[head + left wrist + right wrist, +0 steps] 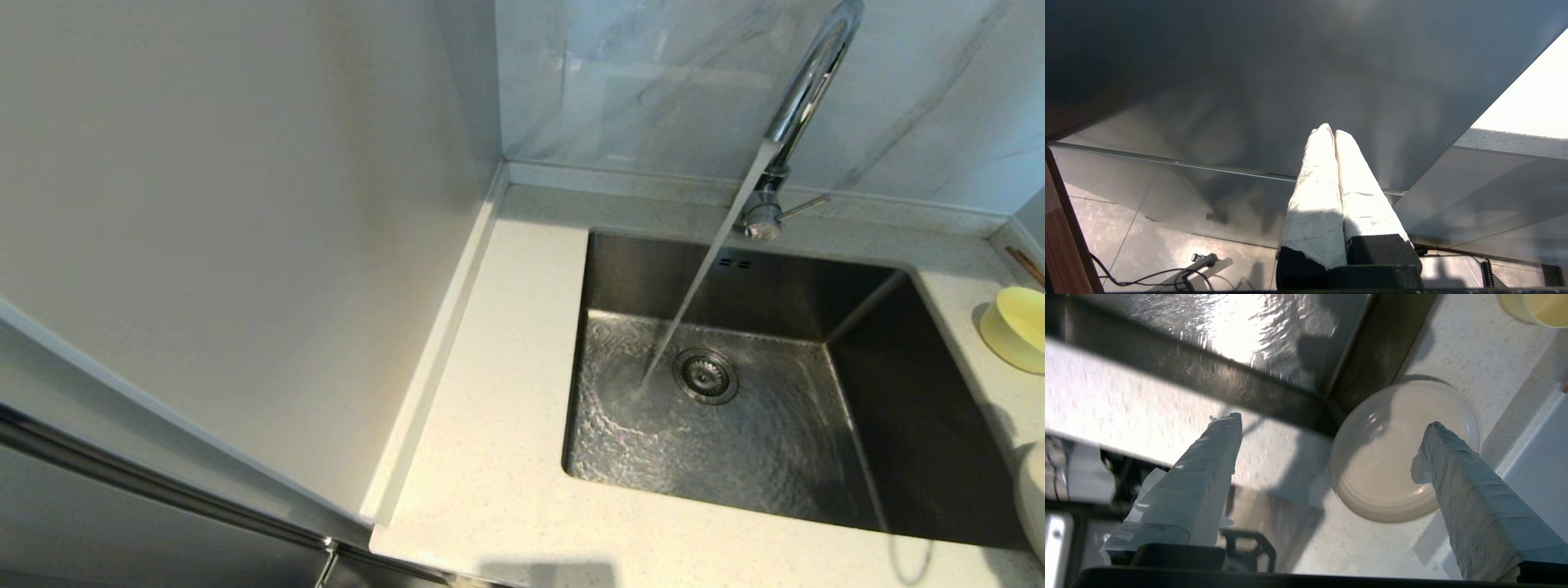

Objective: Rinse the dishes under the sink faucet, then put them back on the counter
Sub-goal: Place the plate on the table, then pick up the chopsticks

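Observation:
Water runs from the chrome faucet point(804, 90) into the steel sink point(775, 441), landing beside the drain strainer point(705, 376). The pale-yellow bowl point(1016, 328) stands on the counter point(506, 367) right of the basin, and is also seen in the right wrist view as the bowl point(1535, 308). The cream-white plate point(1392, 457) lies on the counter point(1453, 347) by the sink's near right corner; only the plate's edge point(1033, 498) shows in the head view. My right gripper point(1331, 424) hovers open above the plate, holding nothing. My left gripper point(1329, 130) is shut and empty, low in front of the cabinet.
A white wall panel point(204, 204) rises on the counter's left side, and a marble backsplash point(653, 82) stands behind. A brown stick point(1027, 265) lies at the far right. The left wrist view shows a grey cabinet front point(1249, 81) and floor cables point(1147, 277).

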